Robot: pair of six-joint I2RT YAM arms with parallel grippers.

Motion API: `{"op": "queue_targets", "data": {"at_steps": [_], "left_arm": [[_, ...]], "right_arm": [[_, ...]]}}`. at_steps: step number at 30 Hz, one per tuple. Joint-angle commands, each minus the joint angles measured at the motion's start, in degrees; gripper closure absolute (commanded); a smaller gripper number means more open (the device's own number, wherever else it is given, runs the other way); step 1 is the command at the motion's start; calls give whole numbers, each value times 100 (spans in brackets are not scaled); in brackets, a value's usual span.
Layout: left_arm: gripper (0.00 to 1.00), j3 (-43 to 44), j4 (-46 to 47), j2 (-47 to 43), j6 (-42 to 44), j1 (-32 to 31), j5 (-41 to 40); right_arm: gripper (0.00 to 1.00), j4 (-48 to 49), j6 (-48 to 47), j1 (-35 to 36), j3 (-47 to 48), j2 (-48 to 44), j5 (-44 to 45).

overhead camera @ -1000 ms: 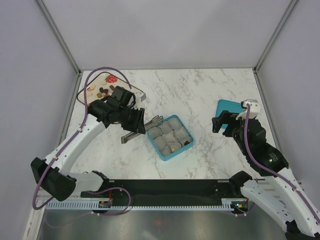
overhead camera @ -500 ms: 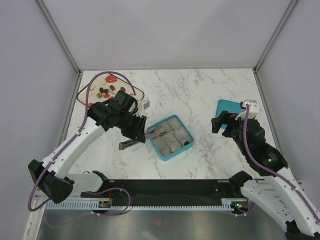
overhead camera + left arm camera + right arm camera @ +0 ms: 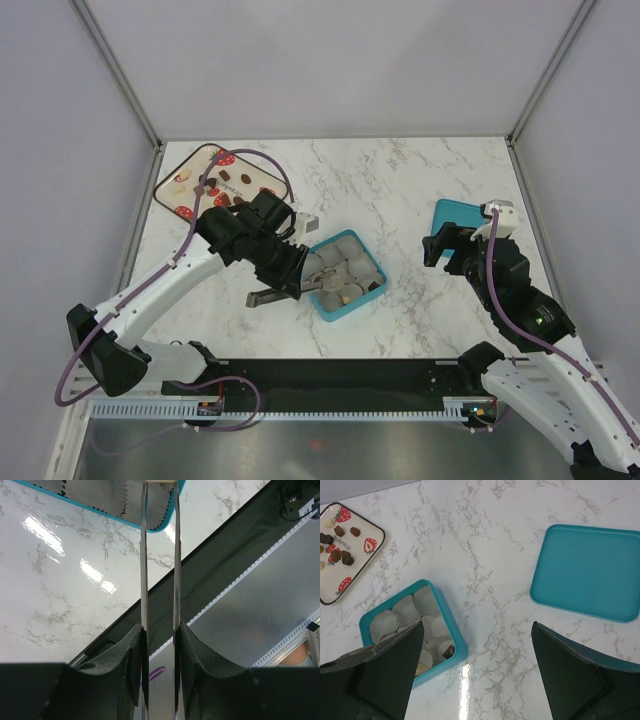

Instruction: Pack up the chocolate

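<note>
While the left gripper (image 3: 160, 640) clamps a pair of metal tongs (image 3: 145, 555) reaching over the teal box (image 3: 335, 311), the right gripper (image 3: 477, 630) hangs wide open, holding nothing, near the teal lid (image 3: 590, 572). Most chocolate (image 3: 347, 559) lies on the strawberry plate (image 3: 360, 562) (one dark piece (image 3: 448, 651) sits among the box's paper cups (image 3: 405, 610)).

On my worktop I count one teal box (image 3: 451, 625), one teal lid (image 3: 587, 572), one strawberry-print tray (image 3: 356, 544) and one pair of metal tongs (image 3: 144, 580). Inside the box I see two sweets: one dark chocolate (image 3: 448, 651) and one cream chocolate (image 3: 422, 669). Pleated paper cups (image 3: 427, 600) line it; I make out at least five, the rest hidden from me. On the tray I count at least six loose chocolates (image 3: 355, 531) and three strawberry prints (image 3: 370, 545); the frame edge cuts the tray, so neither total is sure.
</note>
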Motion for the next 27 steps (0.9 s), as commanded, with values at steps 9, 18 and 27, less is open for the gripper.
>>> {"op": "queue_targets", "data": {"at_steps": [9,18,27], "left_arm": [[65,-130,-54,227,-82,-230,-42],[65,-192,-54,332,-74,-247,-60],[62,-210,-81,341,-47,-265,-7]], "right_arm": [[3,141,25,-1,-25,10,-21],[3,150,26,-1,-42,2,-12],[3,141,17,-1,-42,-25,-3]]}}
